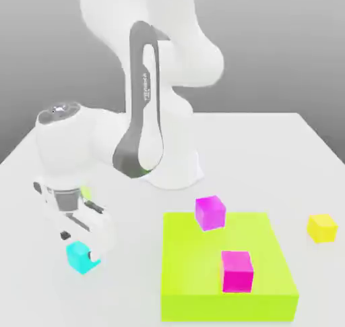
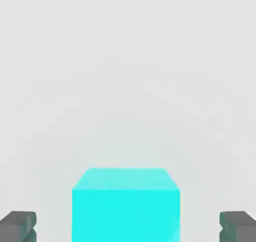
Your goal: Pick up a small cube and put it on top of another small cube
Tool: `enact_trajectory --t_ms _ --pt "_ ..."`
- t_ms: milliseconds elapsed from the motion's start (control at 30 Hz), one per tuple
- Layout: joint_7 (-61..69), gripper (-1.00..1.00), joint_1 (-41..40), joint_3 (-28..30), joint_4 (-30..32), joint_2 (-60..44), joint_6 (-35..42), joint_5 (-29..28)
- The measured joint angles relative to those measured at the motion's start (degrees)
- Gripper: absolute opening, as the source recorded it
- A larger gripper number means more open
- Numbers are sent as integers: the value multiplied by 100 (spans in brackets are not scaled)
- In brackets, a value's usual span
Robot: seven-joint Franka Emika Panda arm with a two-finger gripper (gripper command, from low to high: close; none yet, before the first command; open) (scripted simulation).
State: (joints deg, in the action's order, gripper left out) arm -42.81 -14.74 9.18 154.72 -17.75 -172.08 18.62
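One small, plain cyan cube (image 1: 81, 257) rests on the pale, smooth desk (image 1: 135, 288), toward the exterior view's left. The two-finger tool (image 2: 128, 228) is positioned at this cube. Tool state: open, with the dark fingers set wide apart. In the hand view, the cube appears between the fingers, with a visible gap on each side; neither finger touches it there. The cube is not gripped.

The white robot arm (image 1: 145, 103), with dark grey panels, extends from its base toward the exterior view's left and bends down to the tool.

A wide, flat lime-green block (image 1: 182, 272) lies on the desk, well apart from the cyan cube and toward the exterior view's right. Two small cubes are located on its top face: a violet-magenta cube (image 1: 210, 213) near the edge closest to the arm base, and a deep pink cube (image 1: 236, 272) near the opposite edge. These two cubes stand apart from each other.

One small yellow cube (image 1: 322, 228) rests directly on the desk, beyond the block toward the exterior view's right. A lime-green part (image 1: 85, 193) is partly visible behind the hand; its full shape is hidden.
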Motion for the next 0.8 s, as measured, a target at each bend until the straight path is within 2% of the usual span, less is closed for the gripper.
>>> enact_trajectory --t_ms 33,267,500,667,800 --pt "57 -100 -119 -138 -19 -105 -81 78" --pt "50 -100 -146 -165 -22 -119 -93 71" --pt "-582 -100 421 600 148 674 490 -779" --pt "-1080 -100 530 814 246 1171 903 -1349" --pt "-437 -100 982 309 -59 1228 1098 -1574"
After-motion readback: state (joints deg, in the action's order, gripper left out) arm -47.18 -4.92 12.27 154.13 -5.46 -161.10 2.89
